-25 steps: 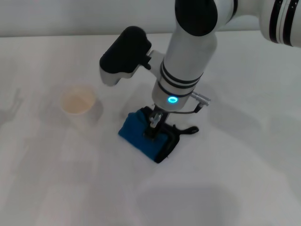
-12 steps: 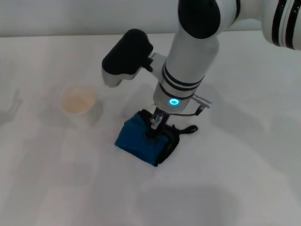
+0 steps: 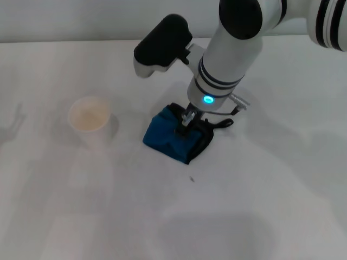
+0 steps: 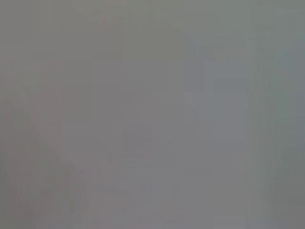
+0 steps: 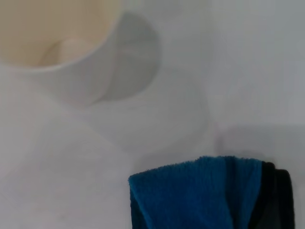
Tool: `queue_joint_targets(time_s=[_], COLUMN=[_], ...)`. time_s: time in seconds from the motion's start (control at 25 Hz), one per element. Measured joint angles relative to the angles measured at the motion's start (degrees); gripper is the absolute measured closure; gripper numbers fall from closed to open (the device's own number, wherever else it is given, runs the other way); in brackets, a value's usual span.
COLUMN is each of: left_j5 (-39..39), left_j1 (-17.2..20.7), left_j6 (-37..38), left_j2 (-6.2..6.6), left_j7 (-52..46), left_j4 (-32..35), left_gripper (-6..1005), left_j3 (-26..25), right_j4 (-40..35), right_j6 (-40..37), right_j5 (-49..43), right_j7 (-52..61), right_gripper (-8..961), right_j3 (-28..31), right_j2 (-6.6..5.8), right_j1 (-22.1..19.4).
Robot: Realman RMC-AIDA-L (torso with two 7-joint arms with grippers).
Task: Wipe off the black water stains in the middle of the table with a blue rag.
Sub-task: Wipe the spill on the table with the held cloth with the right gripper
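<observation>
The right tool [image 3: 187,123] was down on the blue rag [image 3: 176,136] near the middle of the white desk [image 3: 271,179], its fingers clamped together on a bunched fold at the top of the cloth, so that the rag was bunched up beneath them. The rag lay crumpled, bright blue on the side toward the paper cup [image 3: 89,120] and black along the opposite edge. The cup stood upright and apart from the rag, off to the robot's left of it. One tiny dark speck [image 3: 191,179] showed on the desk just in front of the rag; whether any of the black water stains lay under the cloth could not be told. The right wrist view showed the rag's blue pile [image 5: 200,195] close beside the cup's wall [image 5: 81,71]. The left wrist view was a blank grey, and the left tool was nowhere visible.
</observation>
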Motion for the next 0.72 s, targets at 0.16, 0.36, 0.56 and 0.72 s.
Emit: queue_joint_targets(time_s=[0.16, 0.36, 0.56, 0.72], left_j5=[0.0, 0.0, 0.0, 0.0], left_j1=[0.0, 0.0, 0.0, -0.3], left_j6=[0.0, -0.1, -0.2, -0.4], left_j2=[-0.01, -0.09, -0.05, -0.03], left_j7=[0.0, 0.0, 0.0, 0.0], left_j4=[0.0, 0.0, 0.0, 0.0], left_gripper=[112, 111, 111, 112], left_j3=[0.0, 0.0, 0.0, 0.0], right_j4=[1.3, 1.9, 2.8, 2.1], right_j6=[-2.1, -2.6, -2.2, -0.6], right_j5=[-3.3, -9.1, -10.6, -9.0], right_j7=[3.0, 5.8, 5.2, 2.3], right_gripper=[892, 893, 893, 892], right_j3=[0.2, 3.1, 5.3, 5.3], right_j2=[0.0, 0.0, -0.03, 0.0], right_j1=[0.6, 0.3, 0.2, -0.5])
